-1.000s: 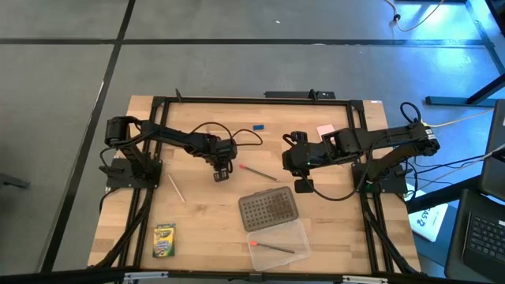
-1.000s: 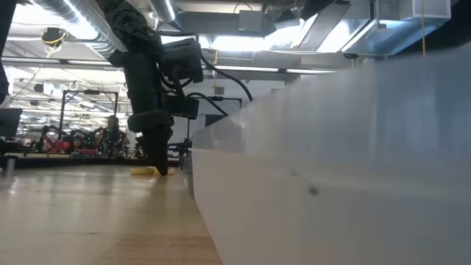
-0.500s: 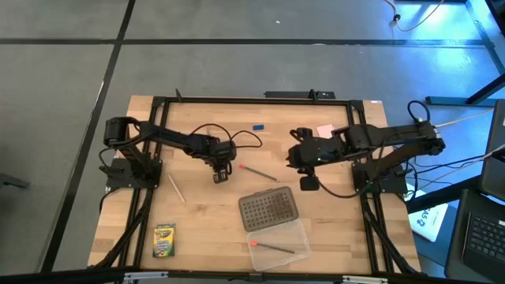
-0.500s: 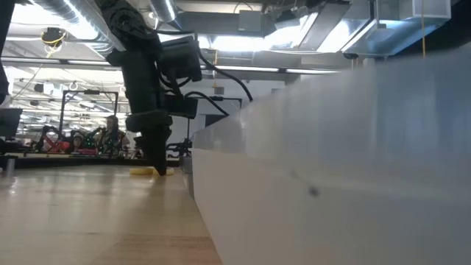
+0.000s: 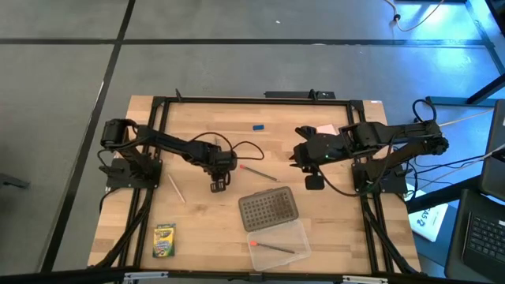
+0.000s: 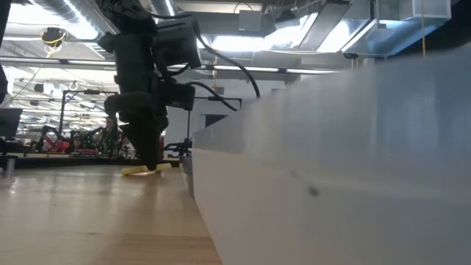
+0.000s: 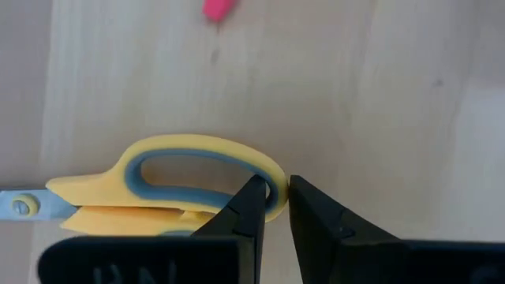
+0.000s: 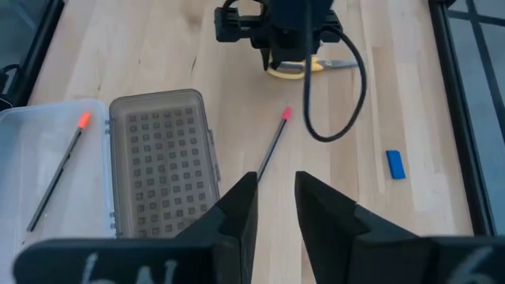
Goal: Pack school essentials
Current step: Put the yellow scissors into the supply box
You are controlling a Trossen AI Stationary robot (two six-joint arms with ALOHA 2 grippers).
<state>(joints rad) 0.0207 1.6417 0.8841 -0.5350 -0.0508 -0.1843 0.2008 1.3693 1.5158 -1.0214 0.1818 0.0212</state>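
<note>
Packed so far: one dark pencil with an orange-red tip [image 5: 271,248], lying inside the clear plastic case [image 5: 296,233] near the front edge of the worktop [image 5: 197,229]. The grey dotted lid [image 5: 268,208] is lying open beside the tray.

Still out on the worktop:
- Yellow-handled scissors [image 7: 170,185], under the left pincer [image 7: 272,197]. The pincer's tips are standing narrow, pinching the rim of the handle loop, and the scissors are lying flat on the wood.
- Dark pencil with a pink end [image 5: 258,172], just beside the left pincer, between it and the lid.
- Pale pencil [image 5: 176,188], near the left arm's base.
- Green-yellow crayon box [image 5: 164,241], at the front left corner.
- Tiny blue eraser [image 5: 258,126], near the back edge.
- Pink square pad [image 5: 325,130], partly hidden behind the right arm.

Judgement: the task is sitting at an early stage, with one item in and six waiting.

Right pincer [image 8: 274,201]: hanging empty above the worktop, tips narrowly apart, between the pad and the lid.

Change from the earlier frames: the left pincer is shifting toward the front and slightly higher over the scissors, and the right arm is drawing back toward its own base.
</note>
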